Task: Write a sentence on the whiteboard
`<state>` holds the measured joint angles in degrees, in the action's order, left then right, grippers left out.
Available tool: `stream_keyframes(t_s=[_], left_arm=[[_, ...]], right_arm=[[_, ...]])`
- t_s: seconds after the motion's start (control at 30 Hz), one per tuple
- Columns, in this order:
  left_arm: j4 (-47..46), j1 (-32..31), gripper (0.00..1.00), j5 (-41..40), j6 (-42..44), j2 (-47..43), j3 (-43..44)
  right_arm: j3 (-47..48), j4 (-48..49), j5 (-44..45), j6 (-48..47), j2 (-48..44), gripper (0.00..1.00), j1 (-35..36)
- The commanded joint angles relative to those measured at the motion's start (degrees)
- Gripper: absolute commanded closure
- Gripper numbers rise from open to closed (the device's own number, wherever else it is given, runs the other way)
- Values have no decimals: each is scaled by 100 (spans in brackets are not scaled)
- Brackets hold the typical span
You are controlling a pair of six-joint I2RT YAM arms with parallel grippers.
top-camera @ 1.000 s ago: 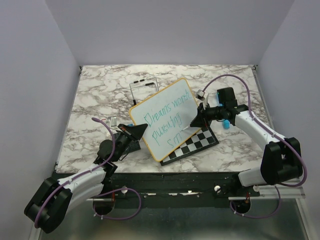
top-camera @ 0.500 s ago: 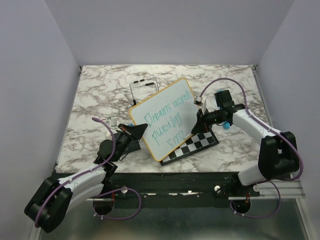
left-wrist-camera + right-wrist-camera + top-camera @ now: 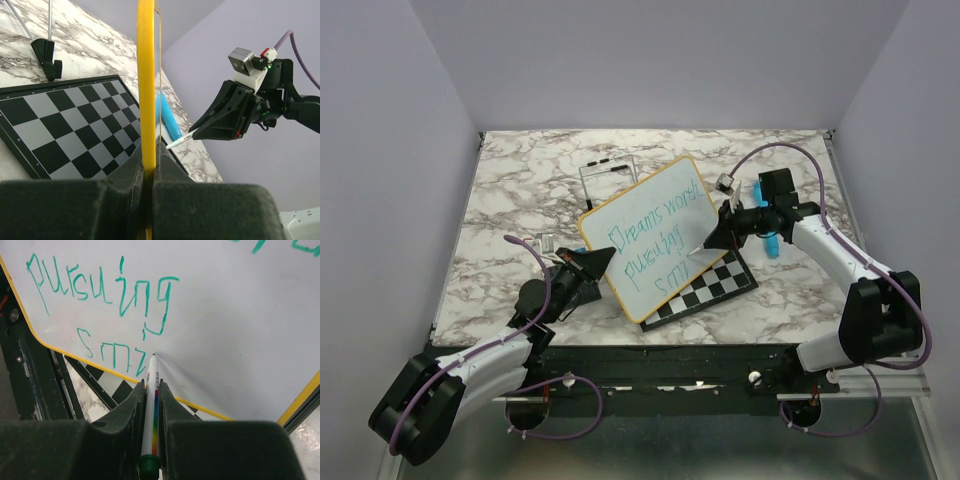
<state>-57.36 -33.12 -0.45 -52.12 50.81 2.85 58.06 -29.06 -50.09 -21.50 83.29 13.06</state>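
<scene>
over the middle of the marble table (image 3: pixel 510 200), the left gripper (image 3: pixel 590 262) is clamped tight on the yellow-orange frame of the whiteboard (image 3: pixel 628 292), at its near left edge. the left wrist view shows this edge-on: the left gripper's two dark fingers (image 3: pixel 130 172) press the yellow rim of the whiteboard (image 3: pixel 145 75) from both sides.

the whiteboard is held tilted up, just beyond the left arm near the middle of the table. its lower right part lies over the black-and-white chessboard (image 3: pixel 715 283), which sits flat on the table.

the sentence (image 3: pixel 650 240) runs in teal-green over three lines: "dreams worth", "pursuing", and a third line that reads only "smi".

on the right side, the right gripper (image 3: pixel 715 238) is closed on a white marker (image 3: pixel 692 252), and the right wrist view shows the barrel squeezed between its fingers (image 3: pixel 131 405). the marker's tip meets the whiteboard (image 3: pixel 225 315) just right of the last stroke of "smi" in the sentence (image 3: pixel 122 287).

just behind the right wrist lies a blue cylinder (image 3: pixel 772 243) on the marble. farther back, behind the whiteboard, stands a thin wire stand (image 3: pixel 605 172).
</scene>
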Motion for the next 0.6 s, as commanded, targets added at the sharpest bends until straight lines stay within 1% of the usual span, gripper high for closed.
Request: stream_keyframes(t_s=[0.0, 0.13, 0.3, 0.57], left_arm=[[-495, -19, 100, 36, 97, -45, -66], [-530, -19, 100, 36, 88, -36, -66], [-495, -19, 100, 36, 97, -45, -57], [-521, -19, 100, 36, 97, -36, -66]], right_arm=[[170, 312, 16, 181, -111, 99, -32], [170, 471, -10, 365, -58, 99, -40], [135, 507, 60, 374, -14, 99, -40], [-40, 173, 122, 5, 91, 99, -32]])
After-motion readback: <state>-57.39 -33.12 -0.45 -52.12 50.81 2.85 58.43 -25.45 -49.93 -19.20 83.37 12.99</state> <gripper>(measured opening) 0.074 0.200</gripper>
